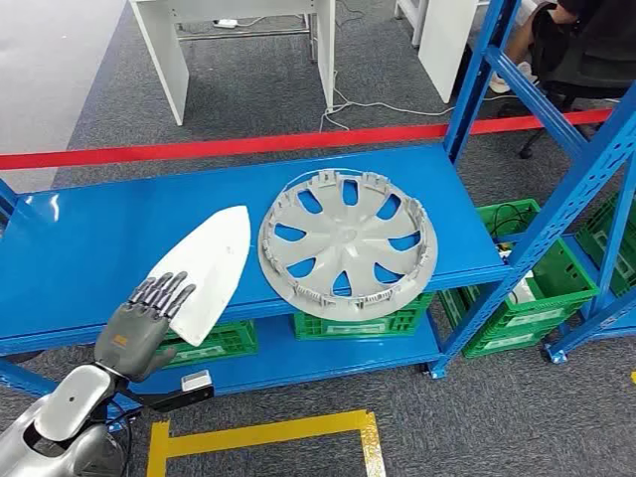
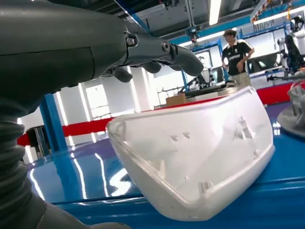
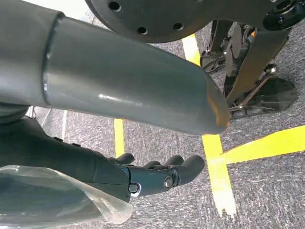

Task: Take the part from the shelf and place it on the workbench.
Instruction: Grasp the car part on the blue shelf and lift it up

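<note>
The white plastic cover (image 1: 206,268) lies on the blue shelf (image 1: 89,238) beside a wheel cover (image 1: 347,243), the left hand (image 1: 142,318) open at its near end, not gripping; it looks light, stiff and slippery (grip the rim).

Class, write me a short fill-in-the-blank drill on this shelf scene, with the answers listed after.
1. The left hand reaches for the white ____ part.
2. The grey wheel cover lies on the ____ shelf.
3. Under the shelf stand ____ crates.
4. The right hand hangs over yellow floor ____.

Answers: plastic; blue; green; tape
</note>
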`<state>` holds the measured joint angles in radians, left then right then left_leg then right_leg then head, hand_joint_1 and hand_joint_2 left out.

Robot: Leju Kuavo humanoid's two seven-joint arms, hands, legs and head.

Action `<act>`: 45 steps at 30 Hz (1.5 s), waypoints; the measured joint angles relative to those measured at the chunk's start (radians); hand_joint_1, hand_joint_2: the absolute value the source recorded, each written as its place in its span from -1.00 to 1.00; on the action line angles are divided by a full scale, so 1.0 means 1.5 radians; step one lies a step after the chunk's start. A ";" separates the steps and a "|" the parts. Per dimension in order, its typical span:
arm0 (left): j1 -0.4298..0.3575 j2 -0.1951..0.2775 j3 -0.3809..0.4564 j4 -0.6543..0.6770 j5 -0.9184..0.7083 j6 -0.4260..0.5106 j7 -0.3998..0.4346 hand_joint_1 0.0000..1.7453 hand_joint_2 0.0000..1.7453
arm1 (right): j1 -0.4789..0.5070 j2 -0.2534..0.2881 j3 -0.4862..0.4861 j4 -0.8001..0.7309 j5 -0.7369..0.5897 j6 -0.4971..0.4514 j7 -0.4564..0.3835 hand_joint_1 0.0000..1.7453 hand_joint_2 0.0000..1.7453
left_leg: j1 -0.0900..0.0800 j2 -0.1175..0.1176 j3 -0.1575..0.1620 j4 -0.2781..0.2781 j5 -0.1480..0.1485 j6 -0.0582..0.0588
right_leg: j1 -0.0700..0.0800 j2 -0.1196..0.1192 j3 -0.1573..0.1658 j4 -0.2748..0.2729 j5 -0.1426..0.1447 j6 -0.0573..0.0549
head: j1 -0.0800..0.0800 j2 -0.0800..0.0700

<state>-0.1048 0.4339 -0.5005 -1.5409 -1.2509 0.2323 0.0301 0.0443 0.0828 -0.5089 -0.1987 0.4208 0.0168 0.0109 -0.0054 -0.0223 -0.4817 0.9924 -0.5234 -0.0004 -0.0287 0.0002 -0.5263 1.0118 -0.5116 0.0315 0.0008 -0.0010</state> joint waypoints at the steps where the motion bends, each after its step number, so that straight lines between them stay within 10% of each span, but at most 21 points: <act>1: -0.004 -0.001 -0.002 0.004 0.000 -0.002 0.000 -1.00 1.00 | 0.000 0.000 0.000 0.000 0.001 0.000 0.000 -1.00 -1.00 | 0.000 0.000 0.000 0.000 0.000 0.000 | 0.000 0.000 0.000 0.000 0.000 0.000 | 0.000 0.000; 18: -0.053 -0.017 -0.047 0.067 0.007 -0.033 0.003 -0.95 1.00 | -0.001 0.000 -0.008 0.000 0.016 0.002 0.002 -1.00 -1.00 | 0.000 0.001 0.000 0.000 0.000 0.000 | 0.000 0.001 0.000 0.000 0.000 0.000 | 0.000 0.000; 23: -0.077 -0.019 -0.055 0.098 0.022 -0.049 0.006 0.98 1.00 | -0.002 0.000 -0.015 0.000 0.026 0.007 0.002 -1.00 -1.00 | 0.000 0.001 0.000 0.000 0.000 0.000 | 0.000 0.001 0.000 0.000 0.000 0.000 | 0.000 0.000; 45: -0.099 -0.032 -0.055 0.130 -0.022 0.043 0.042 1.00 1.00 | -0.002 0.000 -0.038 0.000 0.047 0.005 0.000 -1.00 -1.00 | 0.000 0.001 0.000 0.000 0.000 0.000 | 0.000 0.001 0.000 0.000 0.001 0.000 | 0.000 0.000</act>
<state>-0.2530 0.3852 -0.5826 -1.3454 -1.2840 0.2973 0.0930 0.0407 0.0828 -0.5659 -0.1987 0.4914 0.0239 0.0113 -0.0053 -0.0208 -0.4815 0.9924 -0.5230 -0.0004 -0.0286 0.0018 -0.5262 1.0120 -0.5108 0.0316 0.0007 -0.0009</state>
